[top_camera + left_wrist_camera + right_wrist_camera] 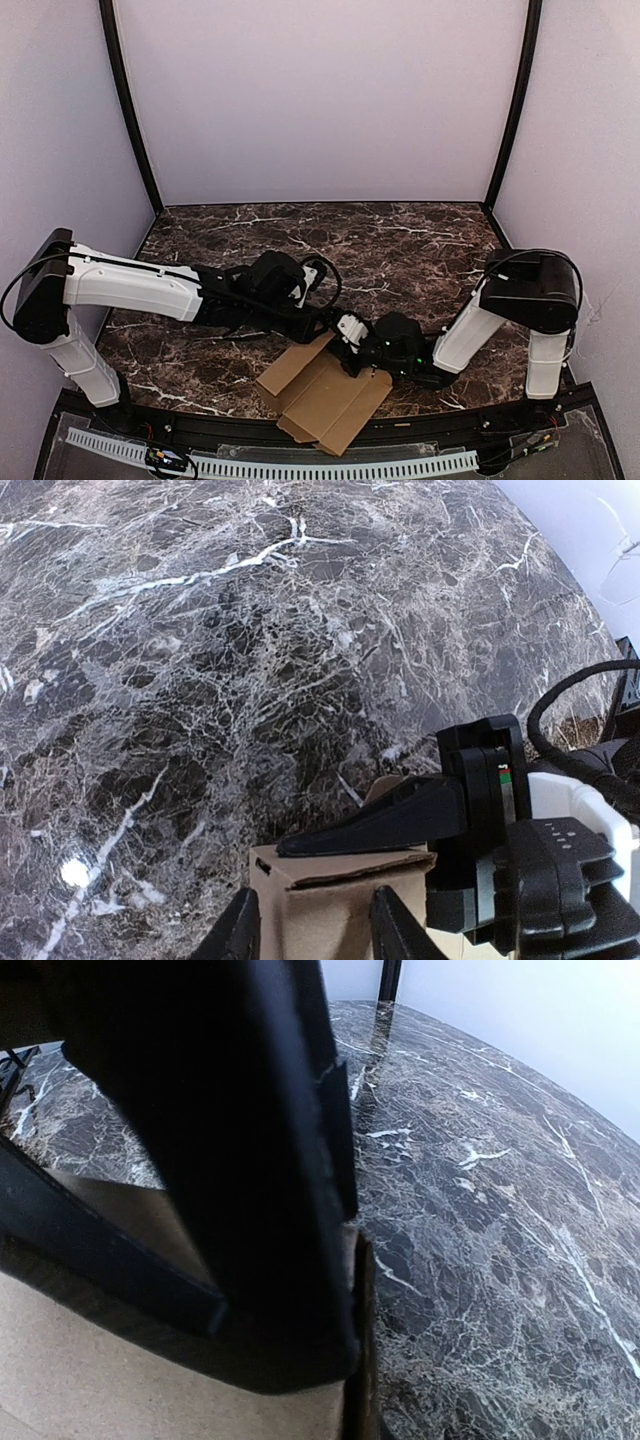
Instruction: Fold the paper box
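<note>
The paper box point(325, 395) is a brown, partly folded cardboard piece at the table's near edge, between the two arms. My left gripper point(322, 332) reaches in from the left; in the left wrist view its two fingers point(240, 930) stand part open in front of the box's raised end point(320, 905). My right gripper point(352, 350) meets the same end from the right. One of its black fingers point(385, 820) lies flat along the top flap. In the right wrist view a black finger point(250, 1210) blocks most of the picture beside a cardboard edge point(358, 1340), hiding how the jaws stand.
The dark marble table point(400, 240) stretches behind the box to the back wall. Black corner posts point(130, 110) stand at the back left and right. A white perforated rail point(300, 465) runs along the near edge, below the box's overhanging corner.
</note>
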### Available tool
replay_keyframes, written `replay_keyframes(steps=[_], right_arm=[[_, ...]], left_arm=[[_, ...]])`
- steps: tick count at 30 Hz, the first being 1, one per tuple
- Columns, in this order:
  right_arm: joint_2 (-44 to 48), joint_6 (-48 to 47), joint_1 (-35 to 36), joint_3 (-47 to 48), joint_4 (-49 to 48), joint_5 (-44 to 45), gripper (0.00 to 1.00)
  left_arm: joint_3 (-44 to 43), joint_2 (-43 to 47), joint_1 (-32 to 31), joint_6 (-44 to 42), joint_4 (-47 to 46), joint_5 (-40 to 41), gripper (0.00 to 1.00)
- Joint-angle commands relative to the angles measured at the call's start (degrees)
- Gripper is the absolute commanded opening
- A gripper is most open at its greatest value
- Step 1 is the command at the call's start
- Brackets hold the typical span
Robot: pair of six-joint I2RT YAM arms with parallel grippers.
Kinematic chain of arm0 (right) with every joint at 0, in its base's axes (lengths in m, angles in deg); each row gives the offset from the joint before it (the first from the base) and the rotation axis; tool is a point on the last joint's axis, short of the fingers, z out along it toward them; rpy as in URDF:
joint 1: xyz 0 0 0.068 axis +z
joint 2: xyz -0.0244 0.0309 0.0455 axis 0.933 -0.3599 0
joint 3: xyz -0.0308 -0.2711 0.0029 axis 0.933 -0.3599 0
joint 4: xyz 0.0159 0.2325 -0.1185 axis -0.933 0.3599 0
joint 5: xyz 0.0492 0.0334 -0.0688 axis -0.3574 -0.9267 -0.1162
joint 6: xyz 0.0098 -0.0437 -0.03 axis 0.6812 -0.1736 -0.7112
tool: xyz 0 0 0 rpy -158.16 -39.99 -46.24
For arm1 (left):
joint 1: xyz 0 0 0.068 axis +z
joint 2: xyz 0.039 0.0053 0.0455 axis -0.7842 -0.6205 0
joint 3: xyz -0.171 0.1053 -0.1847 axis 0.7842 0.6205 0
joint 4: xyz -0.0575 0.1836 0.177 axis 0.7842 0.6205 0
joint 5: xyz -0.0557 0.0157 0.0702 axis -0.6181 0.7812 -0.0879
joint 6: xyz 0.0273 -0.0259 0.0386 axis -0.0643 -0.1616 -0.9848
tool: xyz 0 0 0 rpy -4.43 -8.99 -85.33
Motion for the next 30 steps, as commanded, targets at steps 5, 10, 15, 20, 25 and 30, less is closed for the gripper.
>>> replay_keyframes(steps=[5, 10, 15, 20, 25, 30], right_arm=[[-1.4, 3.1, 0.6, 1.8, 0.3, 6.9, 0.08], [-1.3, 4.4, 0.7, 2.3, 1.6, 8.9, 0.00], [-1.6, 4.5, 0.8, 2.5, 1.6, 9.5, 0.00], [-1.7, 4.3, 0.9, 2.5, 2.1, 9.4, 0.00], [-1.8, 3.6, 1.0, 2.7, 2.5, 9.3, 0.00], [-1.8, 3.1, 1.1, 2.6, 2.1, 8.8, 0.00]], left_arm=[[0.8, 0.1, 0.2, 0.8, 0.0, -0.5, 0.38], [0.7, 0.1, 0.2, 1.0, -0.1, -0.8, 0.37], [0.8, 0.8, 0.2, 0.9, 0.4, -0.2, 0.37], [-1.4, 3.7, 0.2, -1.4, 6.5, 5.3, 0.46], [-2.7, 8.0, 0.2, -4.7, 11.8, 10.3, 0.59], [-1.3, 11.6, 1.6, -6.1, 14.5, 13.2, 0.64]])
